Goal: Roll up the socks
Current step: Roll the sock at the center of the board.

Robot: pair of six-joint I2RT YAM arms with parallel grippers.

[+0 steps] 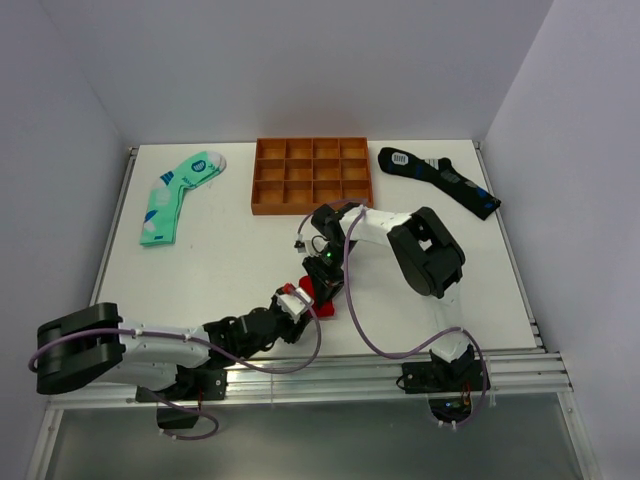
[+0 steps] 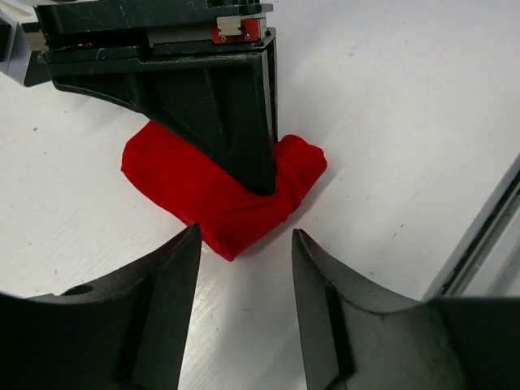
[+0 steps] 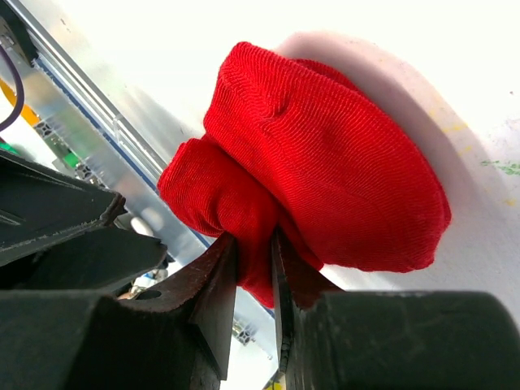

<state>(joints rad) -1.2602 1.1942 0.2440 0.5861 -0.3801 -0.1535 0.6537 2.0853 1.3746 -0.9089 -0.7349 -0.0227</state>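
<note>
1. Fingers of the right gripper stand narrow, pinching a fold at the edge of the red sock, which is bunched into a rounded bundle.
2. Left gripper faces the same bundle, its jaws parted with nothing between them (tips just short of the fabric in the wrist view).
3. The bundle lies on the white table near its front edge, between the two grippers.
4. Mint-green sock lies flat at the far left; black sock with blue patches lies at the far right.
5. Orange compartment tray sits between them, apart from both.
</note>
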